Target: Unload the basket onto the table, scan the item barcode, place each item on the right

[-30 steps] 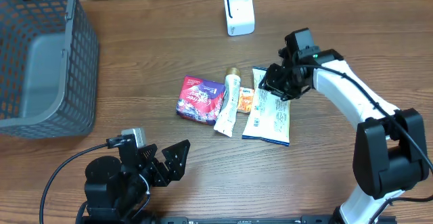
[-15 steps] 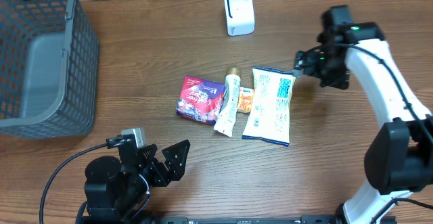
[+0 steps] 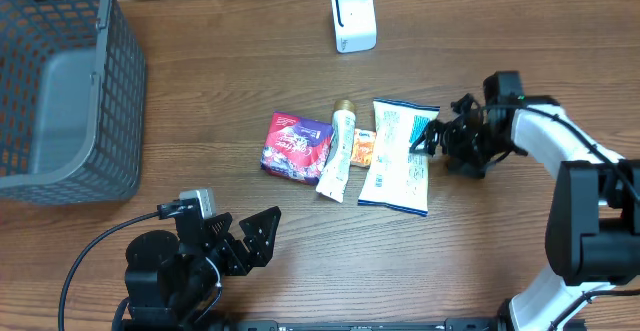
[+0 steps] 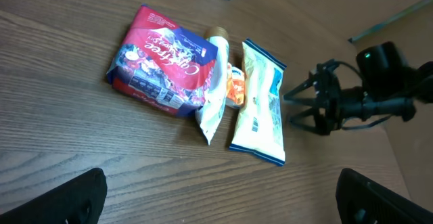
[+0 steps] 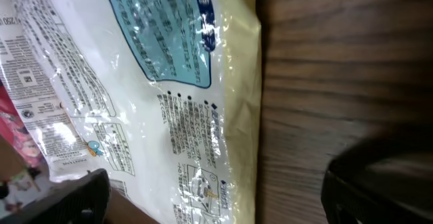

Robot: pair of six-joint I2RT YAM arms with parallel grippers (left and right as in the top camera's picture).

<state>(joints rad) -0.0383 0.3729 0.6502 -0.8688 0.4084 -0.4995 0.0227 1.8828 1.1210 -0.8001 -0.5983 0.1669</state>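
Your left gripper [image 3: 252,239] and right gripper [image 3: 428,139] stood with jaws open; only overhead showed the basket [image 3: 120,91], only right wrist the fine print on the snack bag [image 5: 169,82].

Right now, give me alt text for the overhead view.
The right claw, open, sits beside a white snack bag, next to a tube, an orange sachet and a red packet. A scanner stands beyond them, a grey basket in the corner.
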